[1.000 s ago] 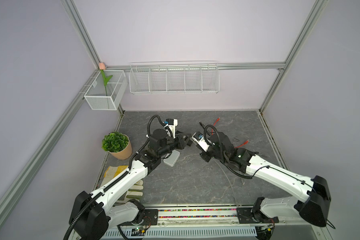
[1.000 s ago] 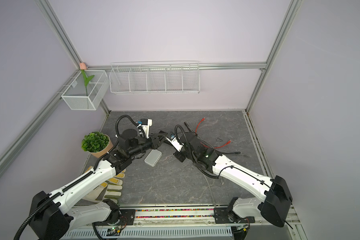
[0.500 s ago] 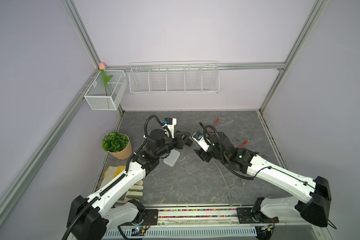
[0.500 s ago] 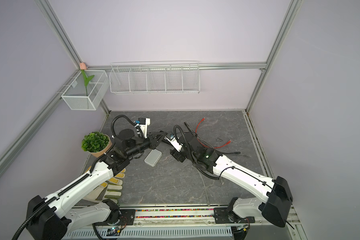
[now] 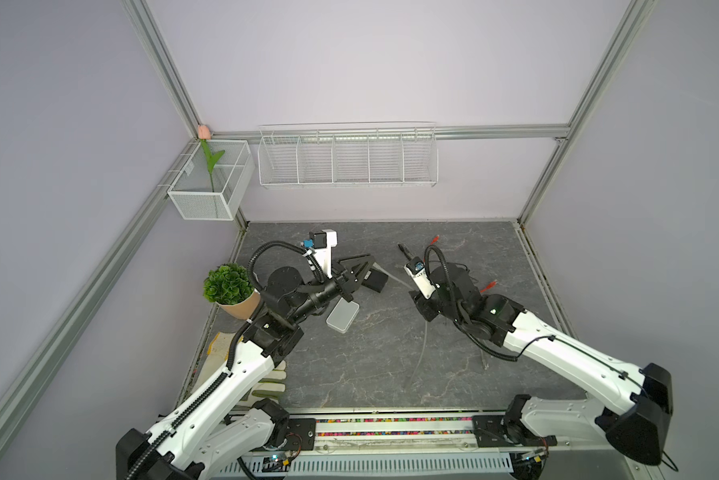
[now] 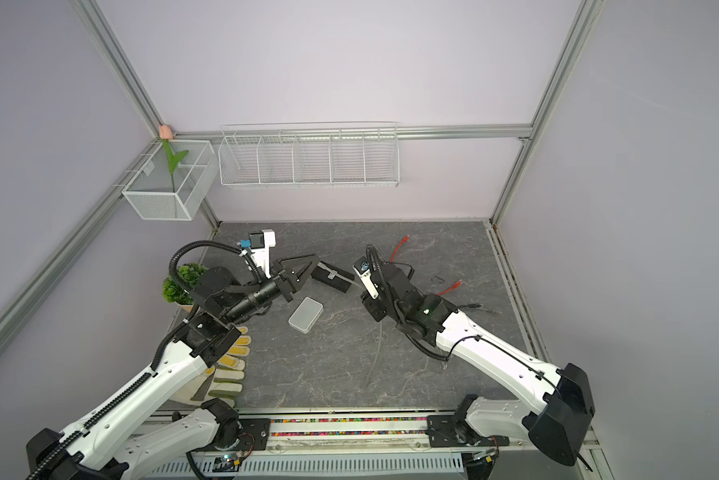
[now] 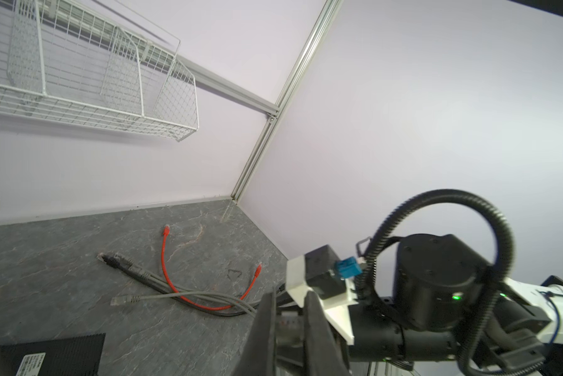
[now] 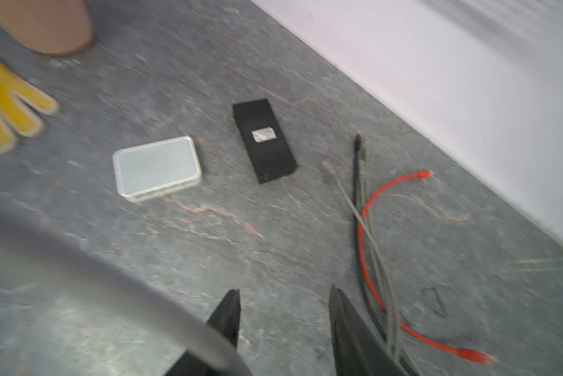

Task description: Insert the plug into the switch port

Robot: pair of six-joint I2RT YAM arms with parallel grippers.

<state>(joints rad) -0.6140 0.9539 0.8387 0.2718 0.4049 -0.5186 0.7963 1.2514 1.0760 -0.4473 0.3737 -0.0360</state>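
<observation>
Half done at best, judging from the layout. At the left gripper (image 5: 370, 263): black fingers (image 7: 265, 325) pressed almost together, a small pale piece wedged in the slit between them. Looks like the clear plastic plug (image 7: 288, 325) of the thin grey network cable (image 8: 111, 286), though not sharp enough to swear to.

At the right gripper (image 8: 283, 289): fingers spread apart, nothing between them, only bare grey stone-patterned table (image 5: 349, 365) in the gap. So pickup done, insertion not.

Cable path, as far as traceable: from the left fingertips across to the right ones, close over one right finger without being pinched, then down to the table behind them.

Black ribbed rectangular switch box with a white label (image 8: 262, 153): lies flat on the table, just beyond and below the left fingertips, well ahead of the right ones. No lead seen entering it; port face not in view.

Flat white rounded plastic box (image 8: 156, 166): sits beside the black one, behind the left fingertips, likewise with nothing plugged in. Cannot tell which of the two counts as the target.

Leaves three things to do: turn the plug toward a port, line it up, push it home.

Spare red, black and grey patch leads (image 7: 208, 304): loose on the table, off to one side of the right fingers.
</observation>
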